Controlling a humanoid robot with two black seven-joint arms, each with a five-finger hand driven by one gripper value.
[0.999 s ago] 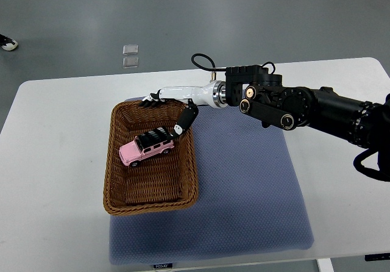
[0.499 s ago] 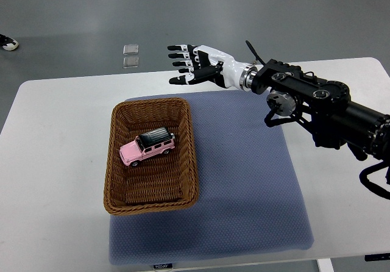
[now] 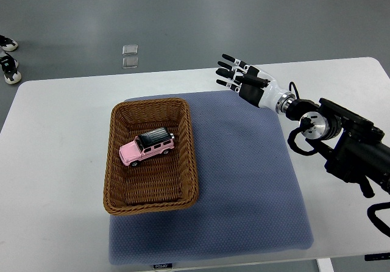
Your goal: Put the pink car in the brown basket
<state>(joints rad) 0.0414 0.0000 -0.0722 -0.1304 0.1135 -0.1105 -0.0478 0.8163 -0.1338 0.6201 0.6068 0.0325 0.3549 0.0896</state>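
Biggest thing here is the white rectangular table [image 3: 55, 162], with a blue-grey textured fabric mat [image 3: 244, 180] spread over its middle, probably there to give a soft, grippy work surface. Grey floor around it, and a pair of black-and-white shoes [image 3: 7, 58] pokes in at the far left edge, so someone seems to be standing off to the side.

Next down in size: the black right arm [image 3: 341, 144], coming in from the right edge and angled across the table's back right part. Its white and black right hand [image 3: 244, 80] hangs over the back edge of the mat, fingers [image 3: 228, 72] spread out straight and holding nothing at all. It's well apart from the basket, so my read is it's done with the job and clearing off. No left arm showing anywhere.

Then the brown woven wicker basket [image 3: 116, 180], rectangular, sitting on the left part of the mat with its left side hanging over onto bare table.

Smallest: the pink toy car with a black roof [image 3: 146, 149]. It's inside the basket, upright on its wheels, lying slightly diagonal in the upper half of the basket floor, not touching the walls as far as I can tell. Looks like task complete to me.
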